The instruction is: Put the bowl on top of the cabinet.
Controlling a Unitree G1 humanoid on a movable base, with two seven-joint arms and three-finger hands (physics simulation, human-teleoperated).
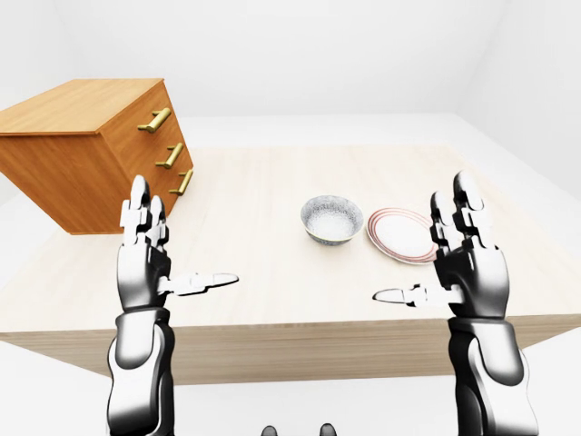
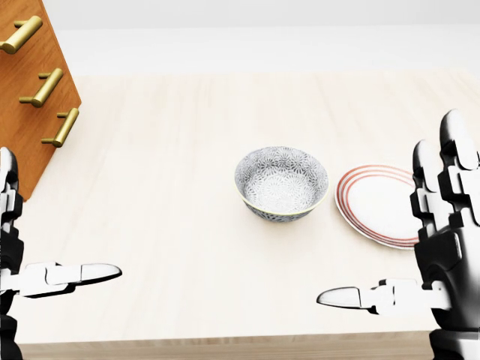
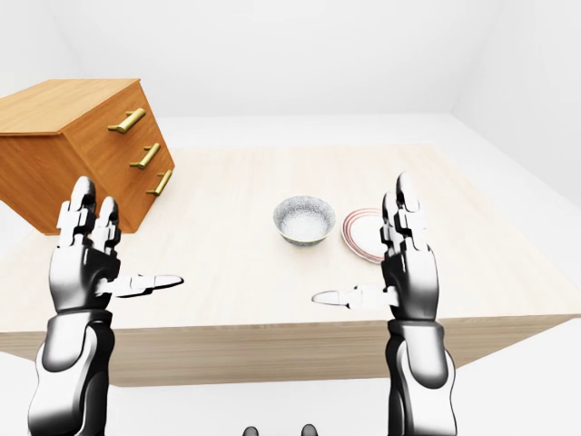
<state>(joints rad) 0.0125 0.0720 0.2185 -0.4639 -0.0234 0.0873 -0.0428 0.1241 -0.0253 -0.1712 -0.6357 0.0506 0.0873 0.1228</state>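
A grey patterned bowl (image 2: pixel 282 182) stands upright on the light wooden table (image 2: pixel 172 180), near its middle. The wooden cabinet (image 1: pixel 86 145) with three brass handles sits on the table's left side, its flat top bare. My left hand (image 1: pixel 159 250) is raised over the table's near edge at the left, fingers straight up, thumb pointing right, open and empty. My right hand (image 1: pixel 445 259) mirrors it at the right, open and empty, with its thumb pointing left. Both hands are well short of the bowl.
A white plate with red rings (image 2: pixel 379 204) lies just right of the bowl, partly behind my right hand in the head view. White floor and walls surround the table.
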